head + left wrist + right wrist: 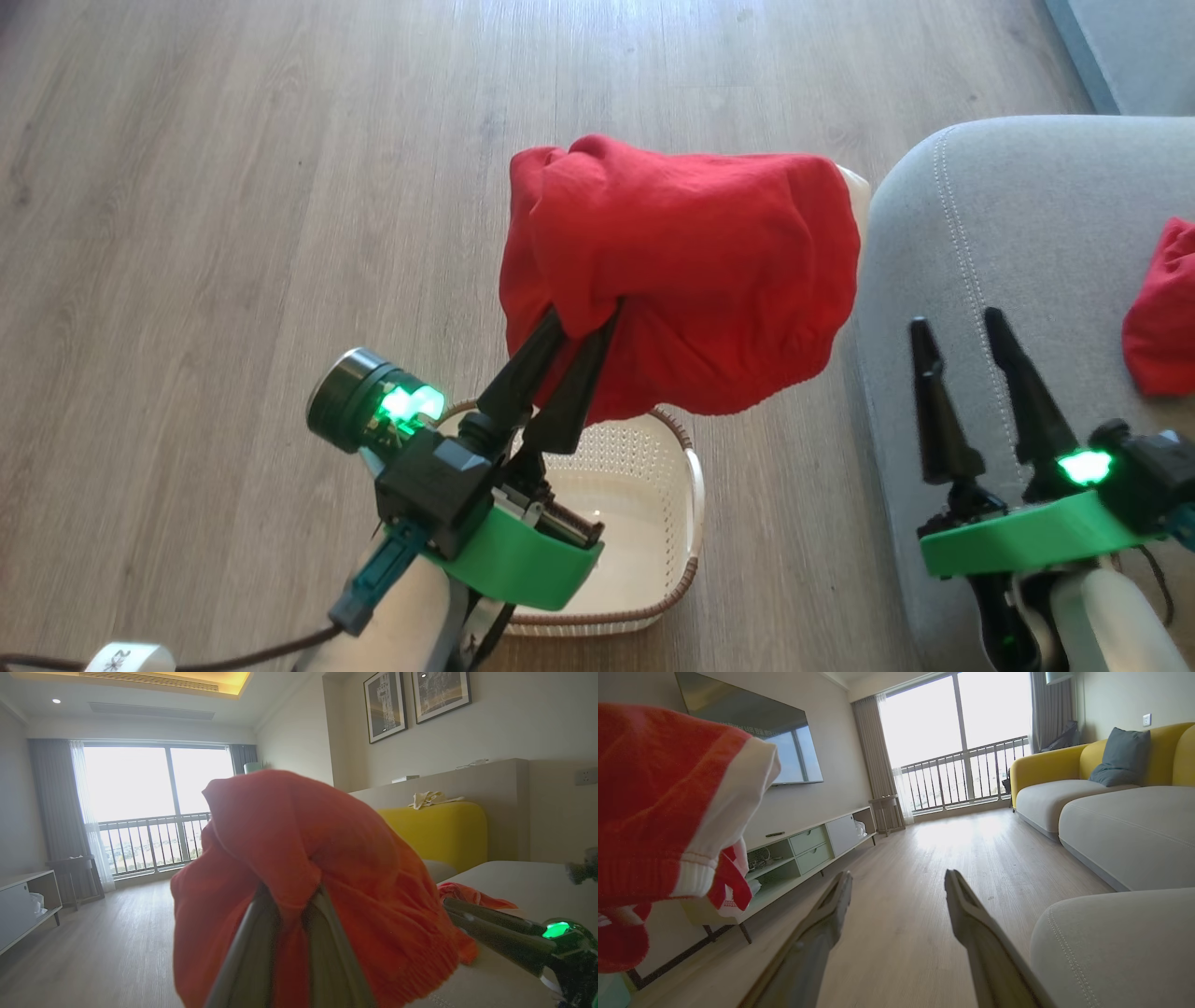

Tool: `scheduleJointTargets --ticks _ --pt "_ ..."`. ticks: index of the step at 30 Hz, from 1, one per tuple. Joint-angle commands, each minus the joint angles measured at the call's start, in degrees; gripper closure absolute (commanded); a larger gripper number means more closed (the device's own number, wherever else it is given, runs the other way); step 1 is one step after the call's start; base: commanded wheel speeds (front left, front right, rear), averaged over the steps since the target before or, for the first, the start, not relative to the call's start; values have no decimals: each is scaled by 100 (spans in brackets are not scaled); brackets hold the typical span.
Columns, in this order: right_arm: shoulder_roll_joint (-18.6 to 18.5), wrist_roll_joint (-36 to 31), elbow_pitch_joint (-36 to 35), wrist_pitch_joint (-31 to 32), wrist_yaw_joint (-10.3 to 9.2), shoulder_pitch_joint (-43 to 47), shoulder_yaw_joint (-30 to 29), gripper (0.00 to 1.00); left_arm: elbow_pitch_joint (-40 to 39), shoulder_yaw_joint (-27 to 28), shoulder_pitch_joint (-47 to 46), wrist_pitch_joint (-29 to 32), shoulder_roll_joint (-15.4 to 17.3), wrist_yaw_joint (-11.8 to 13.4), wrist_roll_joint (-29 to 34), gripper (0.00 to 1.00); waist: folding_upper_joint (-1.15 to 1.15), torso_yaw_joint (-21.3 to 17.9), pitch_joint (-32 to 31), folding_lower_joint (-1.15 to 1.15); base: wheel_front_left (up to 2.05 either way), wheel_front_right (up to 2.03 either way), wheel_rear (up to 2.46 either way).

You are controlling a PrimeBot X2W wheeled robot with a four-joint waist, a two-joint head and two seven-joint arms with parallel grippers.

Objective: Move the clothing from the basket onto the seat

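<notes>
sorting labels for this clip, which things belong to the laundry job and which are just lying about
Job: red garment pinched in the left tool; second red garment on the seat cushion; cream basket.
Lying about: TV cabinet, yellow sofa, grey-blue pillow, framed pictures.

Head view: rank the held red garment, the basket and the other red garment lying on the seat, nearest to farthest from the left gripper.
1. held red garment: clamped in the left gripper, at its tips.
2. basket: on the floor, just below that gripper.
3. other red garment: far right, lying on the seat.
</notes>
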Motion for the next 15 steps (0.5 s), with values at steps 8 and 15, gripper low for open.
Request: scheduleJointTargets --ticks 8,15 --pt "-1573 1024 -925 2 41 -461 1647 0 -95 261 -246 -28 -7 13 79 100 0 -33 13 0 0 0 0" --pt "-2255 1425 -1513 2 41 -561 2295 0 -69 303 -227 -28 -7 10 96 100 0 -47 26 0 0 0 0"
